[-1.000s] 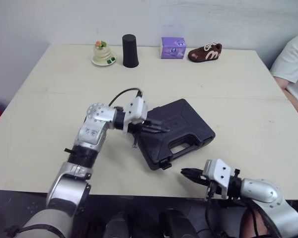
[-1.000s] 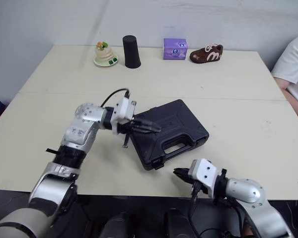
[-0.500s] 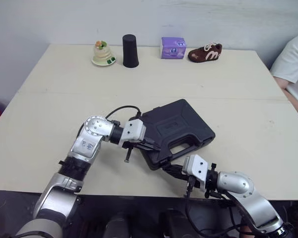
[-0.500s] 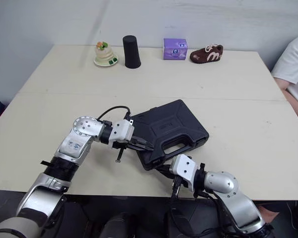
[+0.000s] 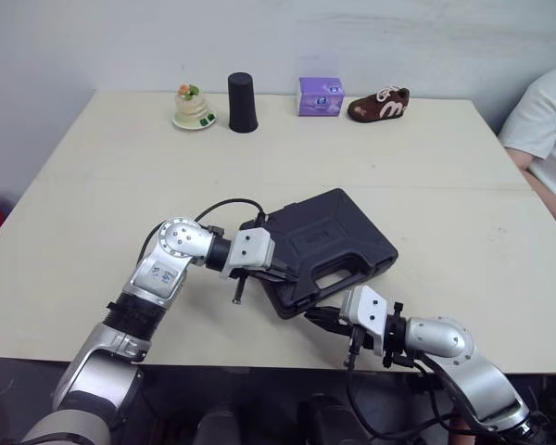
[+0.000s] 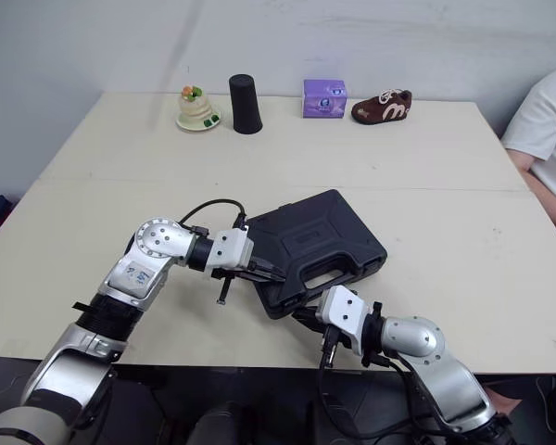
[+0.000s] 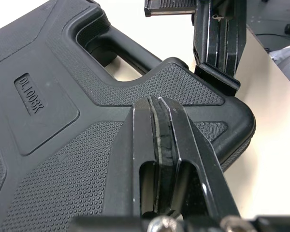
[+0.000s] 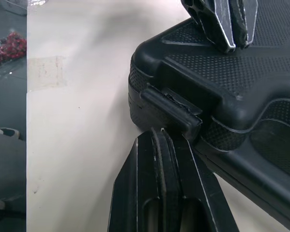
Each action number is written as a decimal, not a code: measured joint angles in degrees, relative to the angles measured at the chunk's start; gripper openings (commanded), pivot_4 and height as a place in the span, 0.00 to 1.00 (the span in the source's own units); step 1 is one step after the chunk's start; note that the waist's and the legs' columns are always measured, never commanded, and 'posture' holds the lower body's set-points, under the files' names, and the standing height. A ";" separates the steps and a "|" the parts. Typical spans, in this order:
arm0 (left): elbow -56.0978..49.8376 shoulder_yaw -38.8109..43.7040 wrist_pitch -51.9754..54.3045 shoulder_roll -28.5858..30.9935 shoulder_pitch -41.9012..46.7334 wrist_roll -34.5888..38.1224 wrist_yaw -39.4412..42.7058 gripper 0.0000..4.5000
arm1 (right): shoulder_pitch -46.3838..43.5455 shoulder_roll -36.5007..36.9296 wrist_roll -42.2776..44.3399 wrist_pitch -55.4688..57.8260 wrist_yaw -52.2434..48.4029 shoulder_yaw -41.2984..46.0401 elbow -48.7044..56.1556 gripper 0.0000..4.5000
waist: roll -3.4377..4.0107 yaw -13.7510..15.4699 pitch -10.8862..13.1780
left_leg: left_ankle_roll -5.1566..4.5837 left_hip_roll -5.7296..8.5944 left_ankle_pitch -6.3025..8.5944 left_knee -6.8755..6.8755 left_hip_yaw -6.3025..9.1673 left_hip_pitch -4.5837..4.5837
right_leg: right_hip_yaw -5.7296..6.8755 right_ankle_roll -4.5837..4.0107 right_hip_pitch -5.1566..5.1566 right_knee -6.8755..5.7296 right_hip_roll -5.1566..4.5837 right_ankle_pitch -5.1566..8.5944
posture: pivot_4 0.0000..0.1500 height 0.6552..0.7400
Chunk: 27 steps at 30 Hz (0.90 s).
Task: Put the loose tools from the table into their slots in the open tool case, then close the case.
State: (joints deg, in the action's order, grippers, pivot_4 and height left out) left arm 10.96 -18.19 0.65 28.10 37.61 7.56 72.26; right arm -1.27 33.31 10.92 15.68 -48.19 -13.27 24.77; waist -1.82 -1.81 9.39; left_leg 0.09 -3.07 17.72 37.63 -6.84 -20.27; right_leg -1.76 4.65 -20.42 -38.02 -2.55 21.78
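Closed tool case (image 5: 343,232): latch (image 8: 173,111) on near edge, just beyond tip of right claw (image 8: 159,131), clenched; left claw (image 7: 158,100), also clenched, rests atop, farther left.

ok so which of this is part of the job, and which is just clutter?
Job:
black plastic tool case, lid down
its latch
left pincer on the lid
right pincer at the latch

Lying about:
black cup
purple box
brown shoe
small figurine on a plate
person's white sleeve

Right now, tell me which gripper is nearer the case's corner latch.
Right. The right gripper is right at the latch; the left gripper is over the case lid, farther off.
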 measured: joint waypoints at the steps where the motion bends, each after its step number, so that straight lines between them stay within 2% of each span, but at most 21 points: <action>1: -0.01 -0.03 0.00 0.01 -0.06 0.00 -0.03 0.01 | -0.03 -0.08 0.05 0.05 -0.01 0.00 0.00 0.00 | -0.01 0.00 -0.02 | 0.00 0.01 0.00 -0.13 0.00 0.08 | 0.00 -0.03 0.07 0.10 0.00 -0.02 | 1.00 0.93; 21: 0.00 -0.04 0.24 0.77 -0.08 -0.02 -0.87 0.01 | -3.26 -0.54 3.91 7.03 -0.86 0.05 0.05 0.00 | 0.02 -0.05 -0.10 | 0.03 -0.04 -0.07 -0.42 0.00 0.13 | 0.03 -0.16 0.03 0.20 -0.01 -0.08 | 1.00 0.93; 24: 0.22 0.64 0.17 0.40 -0.30 0.87 -0.93 0.01 | -2.48 1.34 5.24 6.96 -1.57 1.76 2.66 0.00 | 0.08 0.02 -0.12 | 0.02 -0.03 -0.07 -0.45 0.00 0.08 | 0.03 -0.16 -0.02 0.25 -0.04 -0.08 | 1.00 0.93; 27: 0.30 3.48 2.12 0.20 -2.06 5.37 0.22 0.01 | 0.51 5.95 7.96 6.90 -3.54 7.37 6.22 0.00 | 0.07 0.03 -0.08 | 0.03 -0.05 -0.06 -0.54 0.04 -0.06 | 0.09 -0.17 -0.18 0.34 -0.03 -0.08 | 1.00 0.93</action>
State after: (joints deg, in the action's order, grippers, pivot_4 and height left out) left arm 11.27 -14.71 2.78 28.30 35.55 12.93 72.47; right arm -0.76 39.26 18.88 22.58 -51.73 -5.91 31.00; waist -1.75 -1.77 9.31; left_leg 0.12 -3.12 17.65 37.09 -6.80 -20.33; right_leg -1.67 4.47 -20.60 -37.68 -2.58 21.70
